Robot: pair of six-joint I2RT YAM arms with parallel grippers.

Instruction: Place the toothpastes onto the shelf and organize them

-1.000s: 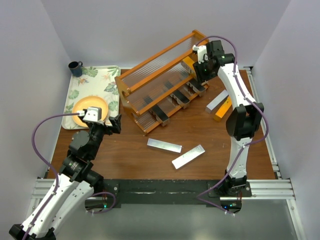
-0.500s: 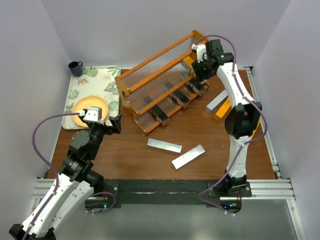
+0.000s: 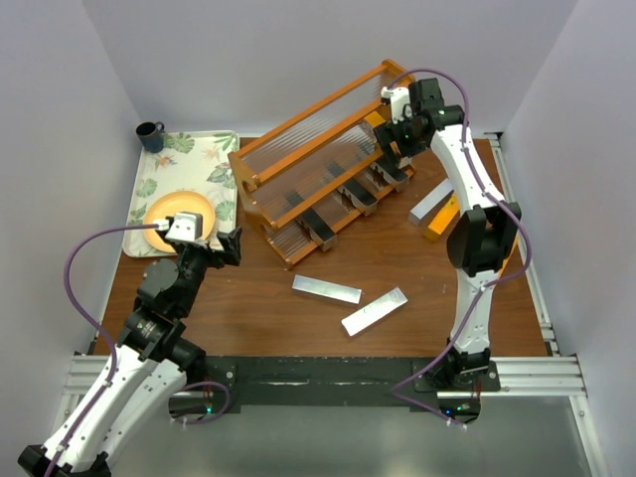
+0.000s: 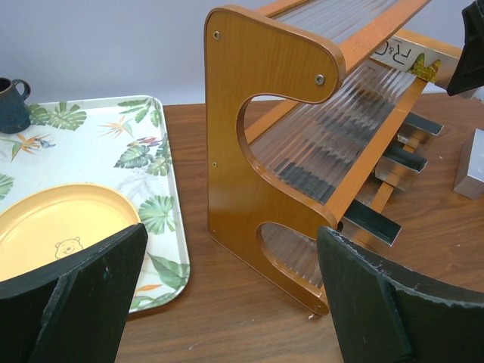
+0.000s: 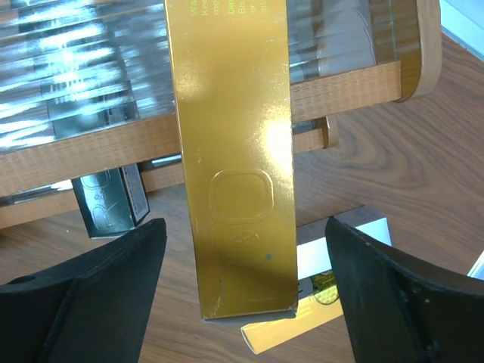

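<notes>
Having spread wide, right gripper [image 5: 246, 221] frees gold toothpaste [image 5: 227, 113] on shelf [image 5: 91, 151] (left gripper [image 4: 231, 229] gaping)

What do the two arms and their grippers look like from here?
The left arm and right arm have white links with black joints. A purple cable loops along each. The gripper fingers are matte black, broad wedges.
</notes>
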